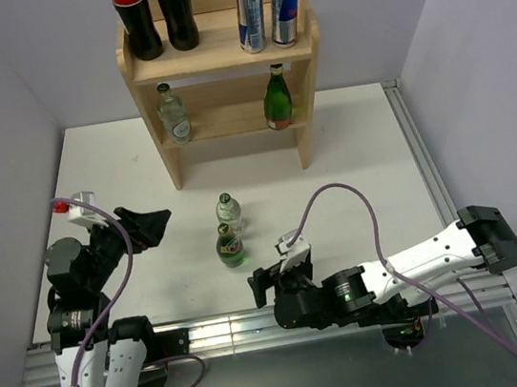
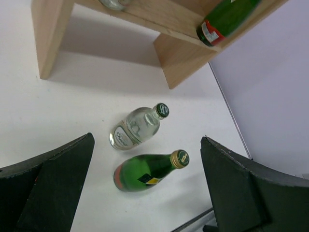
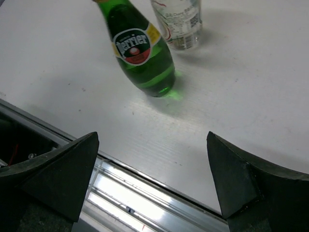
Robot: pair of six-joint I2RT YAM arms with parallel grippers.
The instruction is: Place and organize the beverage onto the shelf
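The wooden shelf (image 1: 219,61) stands at the back. Two silver-blue-red cans (image 1: 251,16) are on its top tier at the right. A clear bottle (image 1: 172,115) and a green bottle (image 1: 276,99) stand on its lower tier. On the table a second clear bottle (image 1: 229,212) stands just behind a second green bottle (image 1: 230,246); both show in the left wrist view (image 2: 137,127) (image 2: 147,170) and the right wrist view (image 3: 178,21) (image 3: 142,53). My left gripper (image 1: 152,226) (image 2: 147,142) is open, left of them. My right gripper (image 1: 269,283) (image 3: 152,140) is open, just in front of the green bottle.
Two tall cola bottles (image 1: 155,15) stand on the left of the shelf's top tier. A metal rail (image 1: 230,330) (image 3: 145,193) runs along the table's near edge and another along its right side (image 1: 418,161). Walls close in on both sides.
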